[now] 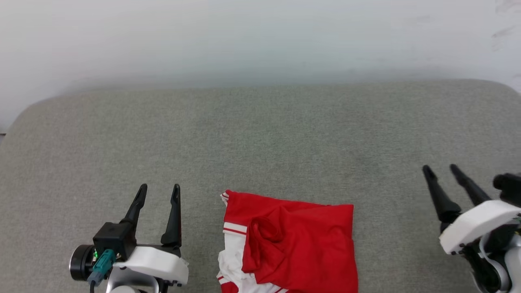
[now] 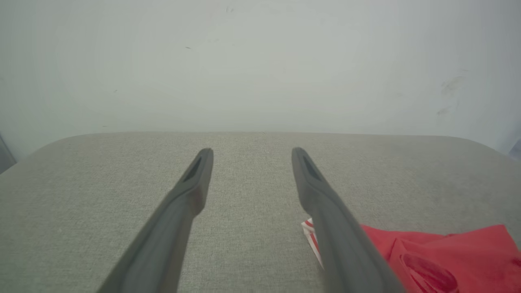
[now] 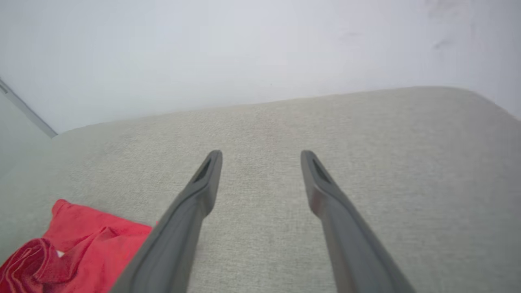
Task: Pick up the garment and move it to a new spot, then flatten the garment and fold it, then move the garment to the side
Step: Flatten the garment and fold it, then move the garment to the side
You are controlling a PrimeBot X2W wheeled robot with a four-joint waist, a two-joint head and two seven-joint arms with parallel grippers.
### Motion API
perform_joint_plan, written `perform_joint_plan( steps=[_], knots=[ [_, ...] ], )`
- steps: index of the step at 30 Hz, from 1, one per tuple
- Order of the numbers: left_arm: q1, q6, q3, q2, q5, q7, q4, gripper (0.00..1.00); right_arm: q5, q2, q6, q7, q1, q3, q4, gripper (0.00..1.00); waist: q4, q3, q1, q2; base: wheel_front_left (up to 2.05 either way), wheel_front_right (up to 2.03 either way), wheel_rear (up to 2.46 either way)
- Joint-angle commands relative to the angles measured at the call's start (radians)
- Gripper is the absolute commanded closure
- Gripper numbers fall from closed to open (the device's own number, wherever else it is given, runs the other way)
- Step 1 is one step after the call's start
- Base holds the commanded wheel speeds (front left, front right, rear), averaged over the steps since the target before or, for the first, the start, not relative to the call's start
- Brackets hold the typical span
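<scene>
The garment [image 1: 293, 244], bright red with white sleeves and striped trim, lies folded into a rough rectangle on the grey cushion [image 1: 260, 134] at the bottom centre of the head view, its lower part cut off by the frame. My left gripper [image 1: 158, 192] stands open just left of it, nothing between its fingers. My right gripper [image 1: 441, 169] is open well to the right, also empty. In the left wrist view the garment [image 2: 439, 256] lies beside the right finger of the left gripper [image 2: 252, 152]. In the right wrist view the garment [image 3: 85, 248] sits at the lower left, apart from the right gripper [image 3: 261, 154].
The grey fabric cushion stretches wide behind the garment, with rounded corners at the far left and far right. A pale wall [image 1: 260, 36] rises directly behind its far edge.
</scene>
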Motion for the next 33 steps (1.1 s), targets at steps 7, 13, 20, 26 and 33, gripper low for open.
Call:
perform_joint_plan(
  steps=[7, 13, 20, 26, 33],
  knots=[
    [0.056, 0.01, 0.015, 0.015, -0.004, -0.002, 0.006, 0.0, -0.207, 0.051, 0.0, -0.133, 0.102, -0.097, -0.123, 0.0, -0.039, -0.068, 0.0, 0.0, 0.0, 0.0, 0.0],
    [0.087, 0.017, 0.013, 0.023, -0.005, -0.002, 0.0, 0.0, -0.281, 0.106, 0.0, -0.139, 0.205, -0.113, -0.236, 0.0, -0.044, -0.096, 0.0, 0.0, 0.0, 0.0, 0.0],
    [0.126, 0.034, 0.007, 0.029, -0.008, 0.002, -0.02, 0.0, -0.288, 0.148, 0.0, -0.099, 0.308, -0.128, -0.304, 0.0, -0.055, -0.108, 0.0, 0.0, 0.0, 0.0, 0.0],
    [0.127, 0.043, 0.003, 0.027, -0.011, 0.002, -0.024, 0.0, -0.288, 0.142, 0.0, -0.079, 0.306, -0.132, -0.316, 0.0, -0.052, -0.107, 0.0, 0.0, 0.0, 0.0, 0.0],
    [0.111, 0.05, 0.005, 0.023, -0.013, 0.001, -0.028, 0.0, -0.246, 0.14, 0.0, -0.032, 0.289, -0.154, -0.304, 0.0, -0.038, -0.099, 0.0, 0.0, 0.0, 0.0, 0.0]
  ],
)
